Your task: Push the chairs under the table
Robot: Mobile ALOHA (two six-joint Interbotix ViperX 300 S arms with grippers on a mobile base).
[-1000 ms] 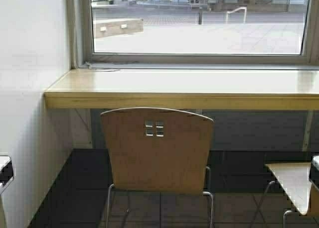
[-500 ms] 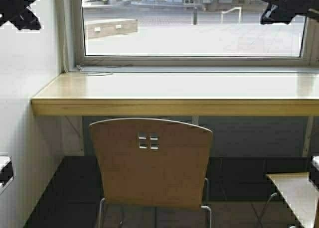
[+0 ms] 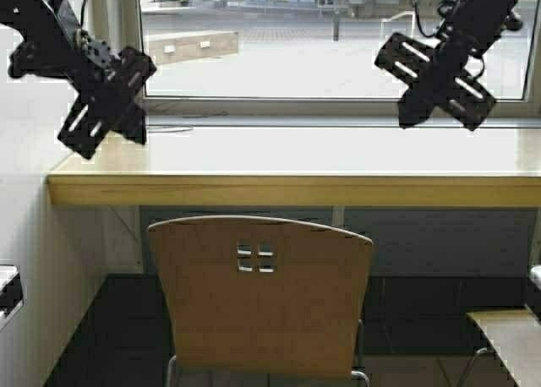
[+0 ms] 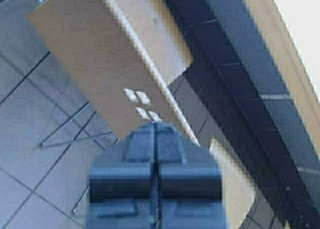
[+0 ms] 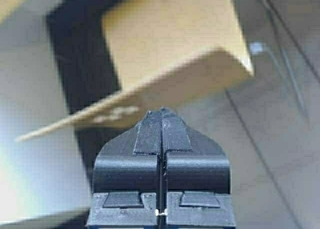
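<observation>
Both sets of fingers are pressed flat together with nothing between them: the left gripper (image 4: 155, 134) and the right gripper (image 5: 161, 120) each show just a thin seam where the pads meet in their own wrist views. In the high view both arms are raised well above the work, the left one at about 10 o'clock and the right one at about 2 o'clock, neither touching anything. The near chair (image 3: 260, 298) sits at 6 o'clock, backrest facing the robot, its top edge a bit below the front edge of the table (image 3: 296, 188) at 12 o'clock. It doesn't look tucked in yet, though I can't tell how far the seat reaches under. A second chair (image 3: 507, 340) peeks in at 4 o'clock, only a corner of its seat showing. What I'd worry about: closed tips coming down onto that curved backrest could land off-centre, and then the chair would swing around instead of sliding straight. Push too high and it may tip forward on those thin metal legs. If the two arms press unevenly, it could skew and catch the wall (image 3: 51, 235) at 9 o'clock.
</observation>
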